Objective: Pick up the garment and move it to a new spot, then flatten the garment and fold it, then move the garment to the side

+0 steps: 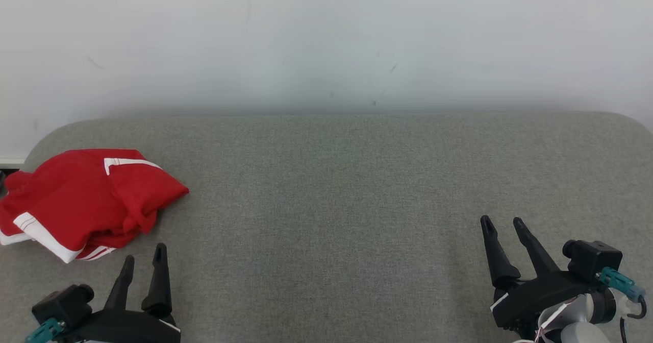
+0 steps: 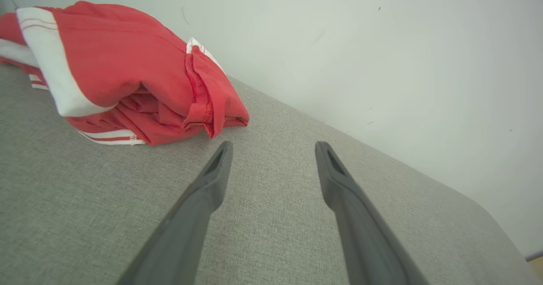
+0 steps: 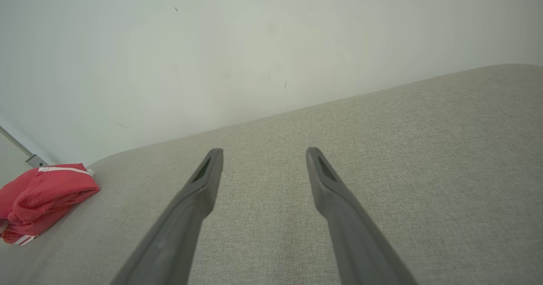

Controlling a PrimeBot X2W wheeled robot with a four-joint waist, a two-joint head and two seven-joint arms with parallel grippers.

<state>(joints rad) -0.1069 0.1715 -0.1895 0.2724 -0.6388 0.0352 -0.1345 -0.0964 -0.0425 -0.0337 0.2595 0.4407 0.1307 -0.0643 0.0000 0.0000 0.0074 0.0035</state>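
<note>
Grey woven fabric surface (image 1: 336, 190) against white wall (image 1: 326, 37). Crumpled red garment with white stripes (image 1: 86, 200) at far left, just beyond left gripper (image 1: 144, 262). Right gripper (image 1: 504, 223) well apart. Both spread, empty.

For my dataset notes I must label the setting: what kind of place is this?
Probably a plain indoor test workspace: a grey fabric-covered surface stands against a bare white wall, with one crumpled red garment lying on it.

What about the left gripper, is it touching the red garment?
Apart. The left wrist view shows grey surface between the open left gripper and the red garment.
</note>
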